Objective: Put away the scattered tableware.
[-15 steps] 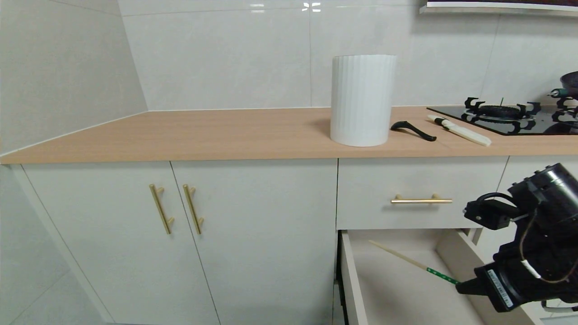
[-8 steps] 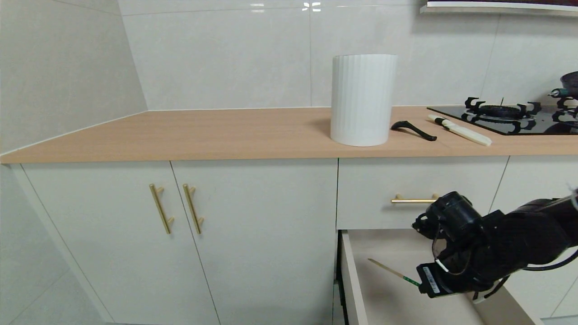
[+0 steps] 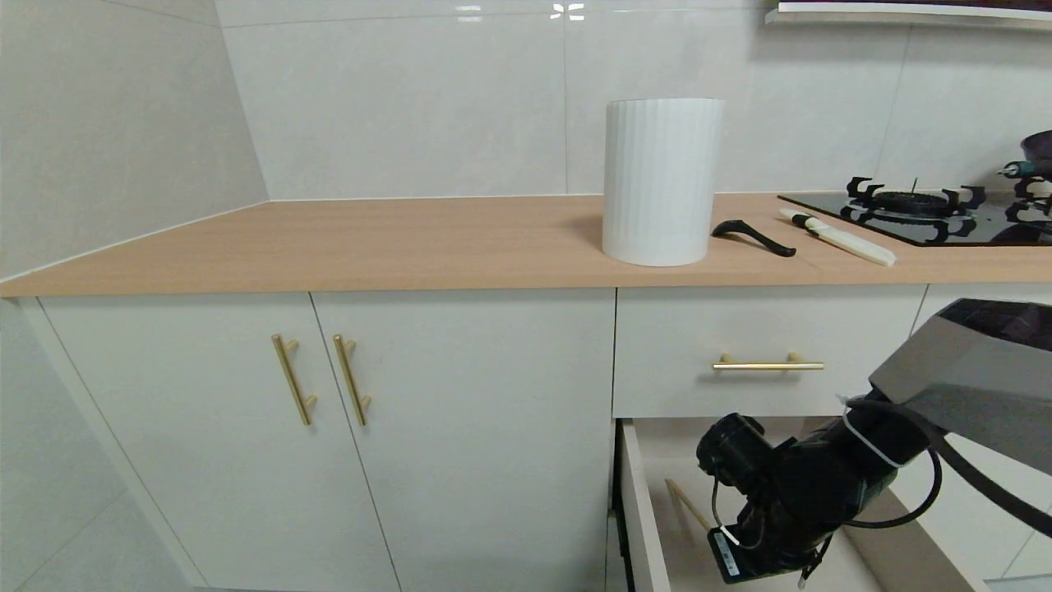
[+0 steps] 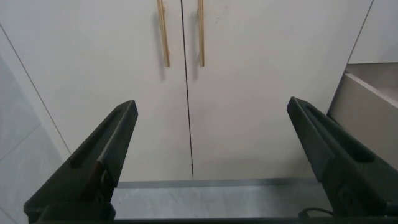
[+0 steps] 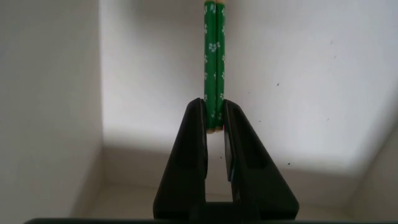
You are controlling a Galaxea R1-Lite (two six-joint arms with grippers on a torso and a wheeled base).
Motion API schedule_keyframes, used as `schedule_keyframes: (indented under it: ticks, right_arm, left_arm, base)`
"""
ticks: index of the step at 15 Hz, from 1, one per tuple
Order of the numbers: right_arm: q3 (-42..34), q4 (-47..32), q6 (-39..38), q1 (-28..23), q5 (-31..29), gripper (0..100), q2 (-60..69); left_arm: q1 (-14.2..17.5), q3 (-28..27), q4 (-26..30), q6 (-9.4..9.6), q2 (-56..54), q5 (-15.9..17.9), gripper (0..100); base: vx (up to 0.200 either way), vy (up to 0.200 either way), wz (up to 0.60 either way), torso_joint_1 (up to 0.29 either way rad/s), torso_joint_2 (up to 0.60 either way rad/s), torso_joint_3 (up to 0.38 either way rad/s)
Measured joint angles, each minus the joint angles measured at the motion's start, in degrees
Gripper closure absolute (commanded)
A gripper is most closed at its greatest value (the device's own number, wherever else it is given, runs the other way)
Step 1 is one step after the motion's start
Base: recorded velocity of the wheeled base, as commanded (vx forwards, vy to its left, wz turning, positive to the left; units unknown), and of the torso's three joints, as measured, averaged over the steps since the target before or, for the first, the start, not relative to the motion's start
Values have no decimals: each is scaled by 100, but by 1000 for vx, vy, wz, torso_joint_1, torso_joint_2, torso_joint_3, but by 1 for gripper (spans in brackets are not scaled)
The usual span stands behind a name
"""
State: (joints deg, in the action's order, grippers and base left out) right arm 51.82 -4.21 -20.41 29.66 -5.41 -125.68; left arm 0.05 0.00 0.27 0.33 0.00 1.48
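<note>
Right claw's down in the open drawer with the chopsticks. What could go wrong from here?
The right claw pinches the chopsticks only at their very end, so they may pivot or slip out early. Their tips sit close to a side wall of the drawer; pushing deeper could jam or snap them.

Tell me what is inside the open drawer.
Green-ended chopsticks, pinched in the right gripper, over the pale drawer floor. The arm hides much of that floor.

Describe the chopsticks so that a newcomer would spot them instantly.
Find the open drawer below the wooden counter, on the right. Inside it, the right gripper pinches a pair of chopsticks: thin pale sticks with green patterned tops.
</note>
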Motion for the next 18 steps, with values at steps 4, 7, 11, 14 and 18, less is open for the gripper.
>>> schedule_keyframes:
  ticks: [4,7,11,14,18]
  right_arm:
    - [-28,0,-9,84,-5,100,-177]
    - [-26,0,-48,90,-9,100,-210]
    - [-30,-2,-61,90,-13,0,-221]
    - [-32,-2,-61,90,-13,0,-221]
    - [-45,-17,-66,90,-13,0,-144]
  left_arm:
    - [2,0,0,0,0,2,0]
    - [0,0,-2,2,0,2,0]
    - [0,0,0,0,0,2,0]
    - [0,0,-2,0,0,2,0]
    - [0,0,-2,0,0,2,0]
  base:
    - [0,0,0,0,0,0]
    - [0,0,0,0,0,0]
    - [0,0,0,0,0,0]
    - [0,0,0,0,0,0]
    - [0,0,0,0,0,0]
